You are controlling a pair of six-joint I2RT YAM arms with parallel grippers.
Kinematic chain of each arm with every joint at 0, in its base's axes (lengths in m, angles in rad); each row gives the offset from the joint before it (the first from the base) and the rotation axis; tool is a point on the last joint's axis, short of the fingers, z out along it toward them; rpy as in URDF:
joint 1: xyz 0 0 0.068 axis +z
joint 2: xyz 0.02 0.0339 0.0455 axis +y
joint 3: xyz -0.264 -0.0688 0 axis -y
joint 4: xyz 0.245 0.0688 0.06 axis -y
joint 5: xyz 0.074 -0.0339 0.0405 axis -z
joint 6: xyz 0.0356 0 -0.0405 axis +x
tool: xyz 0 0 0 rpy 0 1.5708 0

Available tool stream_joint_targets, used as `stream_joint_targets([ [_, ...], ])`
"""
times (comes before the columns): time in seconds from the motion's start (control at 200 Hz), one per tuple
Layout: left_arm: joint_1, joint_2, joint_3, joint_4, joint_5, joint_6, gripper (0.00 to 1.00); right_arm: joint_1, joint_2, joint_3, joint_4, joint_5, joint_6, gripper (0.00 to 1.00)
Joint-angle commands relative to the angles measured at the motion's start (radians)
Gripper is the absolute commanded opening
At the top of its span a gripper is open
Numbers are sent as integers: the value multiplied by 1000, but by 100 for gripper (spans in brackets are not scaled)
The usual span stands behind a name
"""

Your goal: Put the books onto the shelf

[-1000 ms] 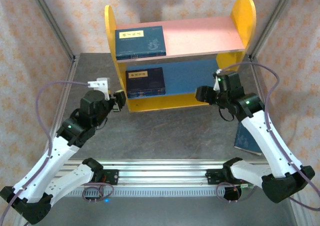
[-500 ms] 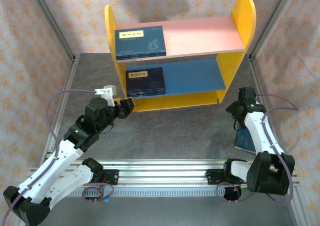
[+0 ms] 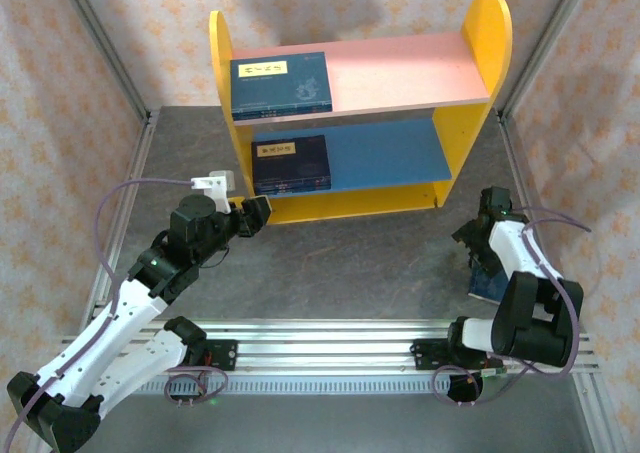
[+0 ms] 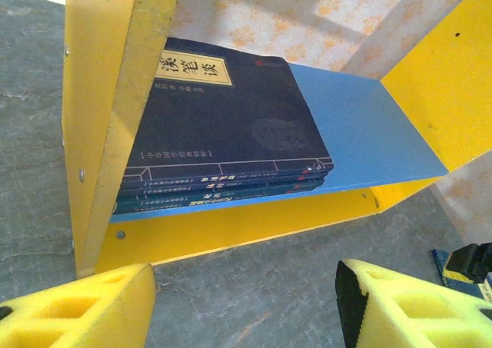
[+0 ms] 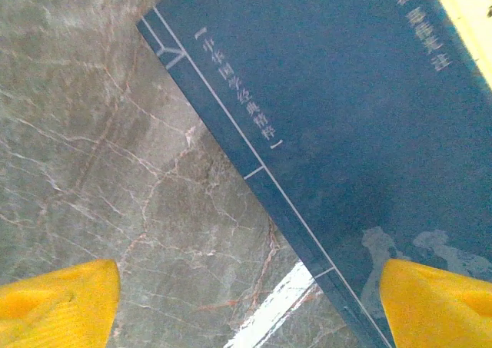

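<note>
Right wrist view: a loose book [image 5: 346, 125] is seen lying flat on the tabletop [image 5: 100, 133], directly below the right pincer [image 5: 246, 306], whose yellow fingers [image 5: 58, 302] are spread wide with nothing pinched. The book's long edge runs diagonally across the gap, from upper left to lower right, so the jaws are not squared to it; a turn of the wrist is judged necessary before that edge can be taken. In the top external view this book [image 3: 486, 283] is found at the tabletop's right side, partly hidden under the right arm and well apart from the shelf [image 3: 470, 93]; the right arm is plainly the nearer. The left pincer [image 3: 255, 216] is held spread and empty just beside the shelf's left panel, facing the stack [image 4: 223, 125] on the blue lower board [image 4: 369, 133]. Bare board is left beside that stack.
</note>
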Motion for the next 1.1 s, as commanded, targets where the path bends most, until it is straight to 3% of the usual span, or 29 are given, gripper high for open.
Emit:
stream_joint_targets([
  [0.0, 8, 10, 7, -19, 34, -27, 64, -5, 46, 5, -9, -48, -50, 86],
  [0.31, 8, 53, -2, 40, 119, -65, 64, 32, 63, -66, 18, -330, -53, 81],
  [0.516, 8, 82, -24, 108, 171, -129, 64, 162, 4, -122, 97, -380, 79, 81],
  [0.686, 7, 98, -22, 108, 178, -139, 63, 234, -35, -104, 102, -350, 122, 81],
  [0.841, 7, 92, -16, 94, 176, -134, 63, 203, -83, 3, -43, -205, 22, 84],
  [1.096, 6, 83, -8, 71, 167, -126, 63, -38, -96, 83, -115, -126, -104, 86],
])
